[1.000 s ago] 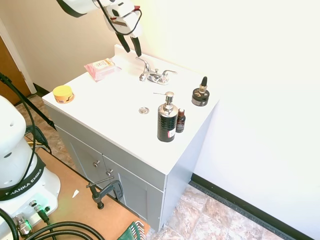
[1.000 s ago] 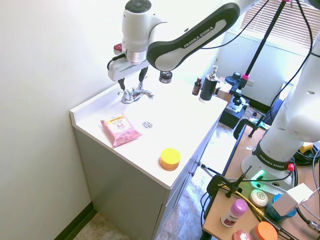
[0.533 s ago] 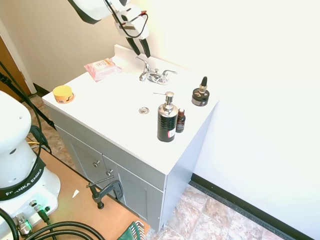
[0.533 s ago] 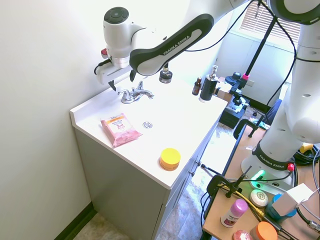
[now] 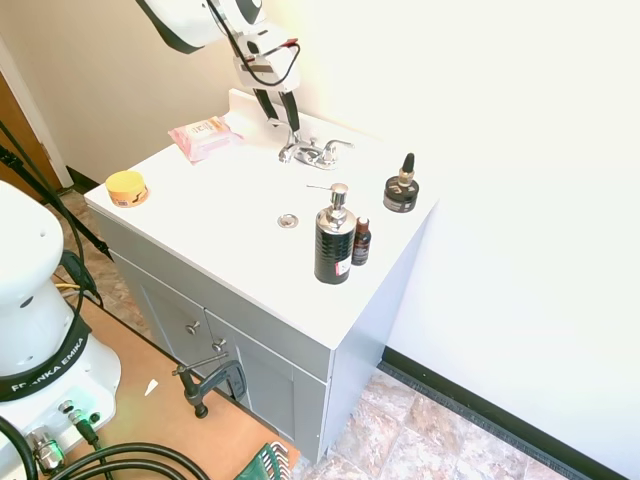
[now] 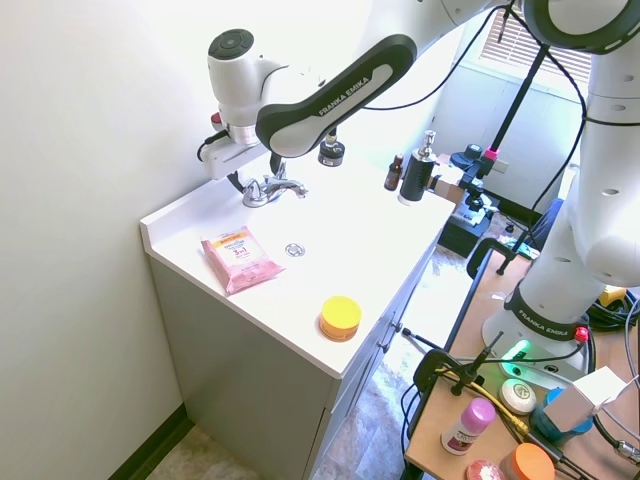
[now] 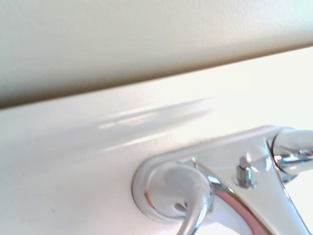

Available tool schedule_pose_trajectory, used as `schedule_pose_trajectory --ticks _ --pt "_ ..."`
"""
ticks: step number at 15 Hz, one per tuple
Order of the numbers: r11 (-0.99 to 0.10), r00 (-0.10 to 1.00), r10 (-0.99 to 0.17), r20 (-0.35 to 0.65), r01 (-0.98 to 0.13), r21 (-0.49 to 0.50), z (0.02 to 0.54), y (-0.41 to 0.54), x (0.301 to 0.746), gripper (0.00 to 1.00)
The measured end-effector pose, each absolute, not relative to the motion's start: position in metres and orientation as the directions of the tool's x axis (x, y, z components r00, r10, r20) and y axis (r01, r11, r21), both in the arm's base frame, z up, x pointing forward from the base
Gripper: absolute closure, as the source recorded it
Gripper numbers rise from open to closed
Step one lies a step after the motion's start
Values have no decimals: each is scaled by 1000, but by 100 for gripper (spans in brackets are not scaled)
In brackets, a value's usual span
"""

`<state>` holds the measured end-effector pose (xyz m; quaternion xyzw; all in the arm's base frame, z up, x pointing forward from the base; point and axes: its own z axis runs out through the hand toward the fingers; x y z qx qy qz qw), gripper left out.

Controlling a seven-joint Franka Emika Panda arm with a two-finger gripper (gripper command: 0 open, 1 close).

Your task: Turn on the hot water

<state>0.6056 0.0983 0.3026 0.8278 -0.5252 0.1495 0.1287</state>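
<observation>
A small chrome two-lever faucet (image 5: 312, 153) stands at the back of the white vanity top (image 5: 230, 220). No water runs from its spout (image 7: 293, 152). The hot water's control is the slim lever (image 5: 290, 140) left of the spout. My gripper (image 5: 281, 118) hangs straight over that lever, open, with its dark fingers (image 5: 269, 106) down on either side of it. From the opposite side the gripper (image 6: 243, 180) sits low at the faucet's near end (image 6: 270, 188), its tips mostly hidden. The wrist view shows the lever's round base (image 7: 168, 193) from close by.
A pink wipes pack (image 5: 203, 135) lies left of the faucet and a yellow tin (image 5: 126, 187) sits at the front left corner. A black pump bottle (image 5: 333, 240), a small brown bottle (image 5: 361, 242) and a dark dropper jar (image 5: 401, 190) stand at the right. The wall is close behind the faucet.
The gripper swung in toward the wall and came down from above the counter onto the faucet's left lever. Nothing on the vanity has moved.
</observation>
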Motion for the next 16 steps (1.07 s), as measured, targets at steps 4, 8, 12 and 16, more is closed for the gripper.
schedule_pose_trajectory --ticks 4,8,12,16 --pt "-414 424 -823 377 -904 111 305 86 586 0" --pt "-399 414 -824 386 -909 123 307 76 579 0" --pt "-381 398 -825 401 -916 126 306 67 576 0" --pt "-378 388 -874 292 -921 93 337 71 552 0"
